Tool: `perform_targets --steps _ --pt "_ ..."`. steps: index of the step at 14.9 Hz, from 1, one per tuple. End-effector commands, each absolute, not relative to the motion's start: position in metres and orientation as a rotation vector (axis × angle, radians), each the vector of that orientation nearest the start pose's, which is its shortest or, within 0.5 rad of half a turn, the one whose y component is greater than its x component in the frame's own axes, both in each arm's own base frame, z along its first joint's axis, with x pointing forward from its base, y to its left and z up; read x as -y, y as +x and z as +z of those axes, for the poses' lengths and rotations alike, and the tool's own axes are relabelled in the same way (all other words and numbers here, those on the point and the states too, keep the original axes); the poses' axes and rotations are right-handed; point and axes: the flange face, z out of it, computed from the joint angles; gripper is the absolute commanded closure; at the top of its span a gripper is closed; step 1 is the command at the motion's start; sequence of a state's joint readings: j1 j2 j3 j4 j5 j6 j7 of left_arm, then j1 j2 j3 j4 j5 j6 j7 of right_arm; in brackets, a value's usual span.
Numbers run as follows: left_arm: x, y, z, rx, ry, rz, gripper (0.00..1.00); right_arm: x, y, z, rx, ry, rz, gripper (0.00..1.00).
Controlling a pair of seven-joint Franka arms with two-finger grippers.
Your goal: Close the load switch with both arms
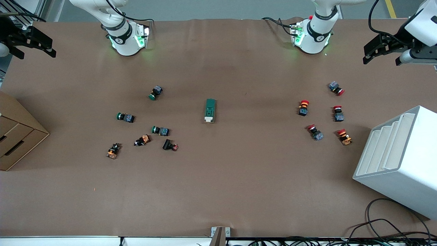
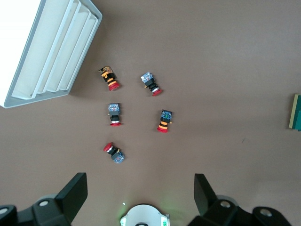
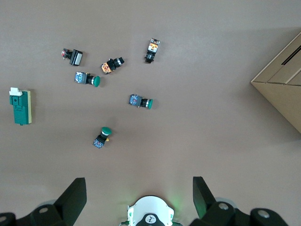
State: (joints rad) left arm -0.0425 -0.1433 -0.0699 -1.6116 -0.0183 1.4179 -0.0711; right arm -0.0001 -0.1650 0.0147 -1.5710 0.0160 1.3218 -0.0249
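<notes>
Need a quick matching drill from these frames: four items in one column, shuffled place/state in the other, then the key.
Column 1:
1. load switch
2. white slotted rack
3. cardboard box
4. left gripper

Column 2:
A. at the right arm's end of the table
B. open, raised over the table edge at the left arm's end
C. mid-table, white lever end nearer the front camera
D. at the left arm's end, beside the red push buttons

Pairs: 1-C, 2-D, 3-A, 4-B
</notes>
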Motion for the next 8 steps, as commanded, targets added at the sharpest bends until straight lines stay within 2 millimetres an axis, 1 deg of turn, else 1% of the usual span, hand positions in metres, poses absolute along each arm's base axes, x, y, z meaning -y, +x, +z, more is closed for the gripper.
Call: perform_targets --steps 1,3,5,8 --pt "0.061 0.487 0.667 -0.035 -3.141 0.071 0.00 -0.010 0.478 0.698 0.065 -3.126 0.098 0.00" --pt "0.064 0.494 0.672 -0.060 -3.143 0.050 0.00 -0.009 0.483 0.699 0.061 -3.124 0.108 0.00" --pt "0.062 0.502 0.675 -0.052 -3.151 0.036 0.00 -0.006 0.483 0.699 0.053 -3.125 0.108 0.00" --pt "0.064 0.504 0.676 -0.044 -3.149 0.031 0.00 -0.003 0.483 0.699 0.042 -3.121 0.110 0.00"
